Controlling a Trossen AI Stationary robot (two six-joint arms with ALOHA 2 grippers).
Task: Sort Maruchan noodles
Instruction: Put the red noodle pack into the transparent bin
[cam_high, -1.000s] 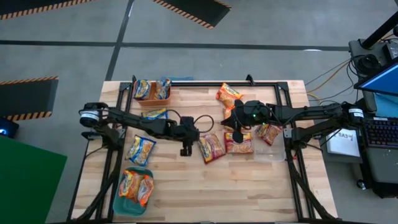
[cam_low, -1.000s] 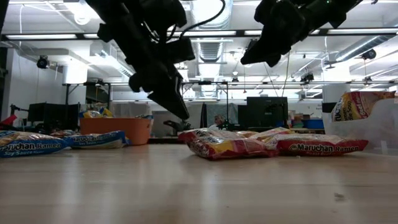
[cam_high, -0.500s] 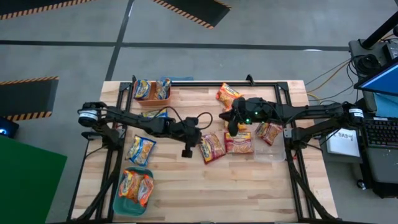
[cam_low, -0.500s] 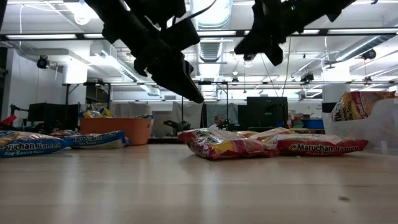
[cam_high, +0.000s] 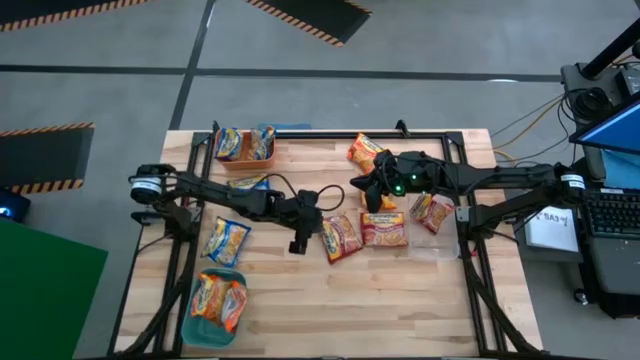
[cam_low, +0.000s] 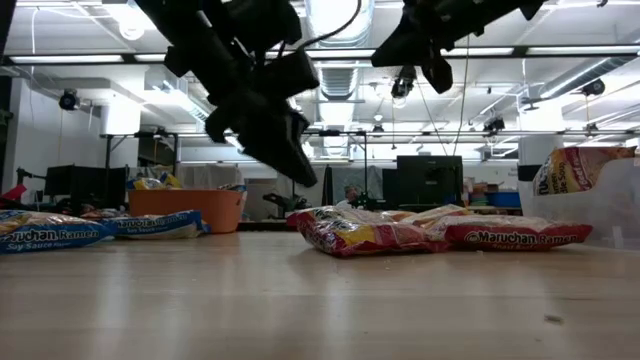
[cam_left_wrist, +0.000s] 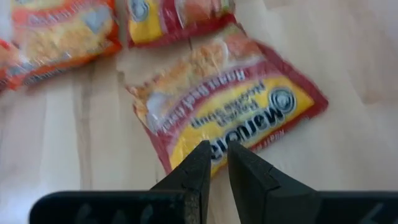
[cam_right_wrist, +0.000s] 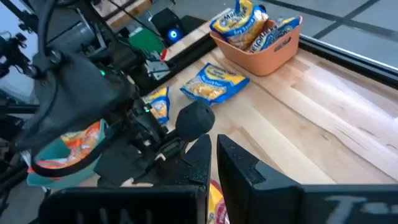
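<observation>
On the pale wooden slat table (cam_high: 300, 300), we see an orange plastic bin (cam_high: 246, 147) at the far left corner holding two blue-and-yellow crinkly ramen packets, and a teal plastic bin (cam_high: 217, 302) at the near left corner holding two orange packets. A clear plastic tub (cam_low: 588, 195), to the right of the table's middle, holds one red-and-yellow packet standing on edge. The rest of the Maruchan noodles lie loose on the table: a flat, squarish red-and-yellow packet (cam_left_wrist: 230, 102) at the middle, its film glossy and wrinkled with a printed round logo; another red packet (cam_high: 384, 229) just beside it on the right; two orange packets (cam_high: 365, 153) toward the far edge; and two blue-and-yellow packets (cam_high: 227, 240) between the two bins. The left gripper (cam_high: 298, 243) hangs above the table just left of the middle packet, its dark fingers drawn almost together with only a thin slit between them, and it holds nothing. The right gripper (cam_high: 371, 187) is raised above the far side of the middle cluster, its fingers pressed close and empty, facing across toward the orange bin.
</observation>
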